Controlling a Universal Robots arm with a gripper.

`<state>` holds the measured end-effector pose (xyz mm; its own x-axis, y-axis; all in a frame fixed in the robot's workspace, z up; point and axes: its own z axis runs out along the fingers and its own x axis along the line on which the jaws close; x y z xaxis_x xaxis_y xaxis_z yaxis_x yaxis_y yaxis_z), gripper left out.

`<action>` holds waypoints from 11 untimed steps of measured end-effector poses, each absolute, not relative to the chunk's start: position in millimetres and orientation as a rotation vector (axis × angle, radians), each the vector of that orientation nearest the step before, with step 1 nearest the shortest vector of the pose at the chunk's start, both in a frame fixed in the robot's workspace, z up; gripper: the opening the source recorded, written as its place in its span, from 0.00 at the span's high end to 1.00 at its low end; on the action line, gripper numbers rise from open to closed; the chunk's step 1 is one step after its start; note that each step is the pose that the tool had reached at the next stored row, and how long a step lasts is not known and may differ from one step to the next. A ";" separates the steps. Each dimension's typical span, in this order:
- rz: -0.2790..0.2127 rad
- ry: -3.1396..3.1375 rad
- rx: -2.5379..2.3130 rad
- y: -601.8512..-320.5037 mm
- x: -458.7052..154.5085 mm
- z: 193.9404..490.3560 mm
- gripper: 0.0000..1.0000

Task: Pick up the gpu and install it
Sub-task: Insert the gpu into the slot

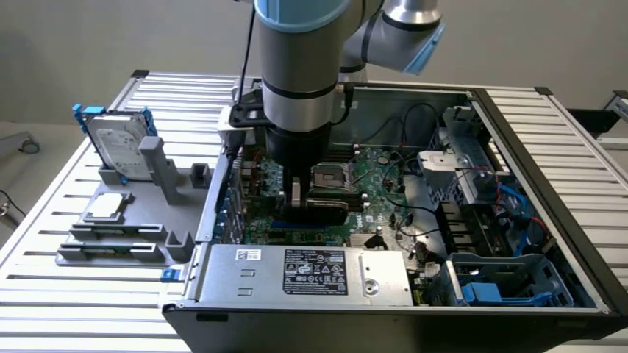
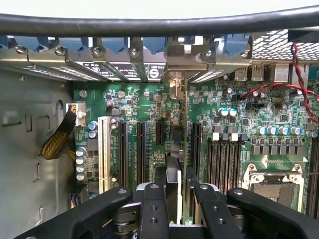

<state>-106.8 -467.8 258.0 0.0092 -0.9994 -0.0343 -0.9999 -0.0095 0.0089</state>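
Observation:
The gpu (image 2: 185,130) shows edge-on in the wrist view, a thin card standing upright over the black expansion slots of the green motherboard (image 2: 224,144). Its metal bracket (image 2: 174,84) reaches the slot openings in the case's rear wall. My gripper (image 2: 176,175) is shut on the card, one black finger (image 2: 160,180) on each side of it. In the exterior view the gripper (image 1: 299,200) hangs low inside the open computer case (image 1: 549,184), and the gpu (image 1: 330,204) is a dark block just above the motherboard (image 1: 378,173).
A grey fixture (image 1: 128,237) at the exterior view's left holds an upright hard drive (image 1: 118,147) in a blue frame and a square CPU chip (image 1: 108,207). The power supply (image 1: 304,272) lies along the case's near side. A white slot (image 2: 103,154), the CPU socket (image 2: 271,185) and red-black wires (image 2: 299,84) flank the card.

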 end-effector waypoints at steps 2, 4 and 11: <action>0.048 2.198 -2.219 -467.6 -106.9 257.7 0.74; 0.048 2.198 -2.219 -467.5 -107.0 257.5 0.74; 0.052 2.200 -2.220 -466.6 -107.2 257.5 0.74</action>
<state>-107.2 -466.6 257.5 0.0090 -0.9994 -0.0345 -0.9999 -0.0094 0.0126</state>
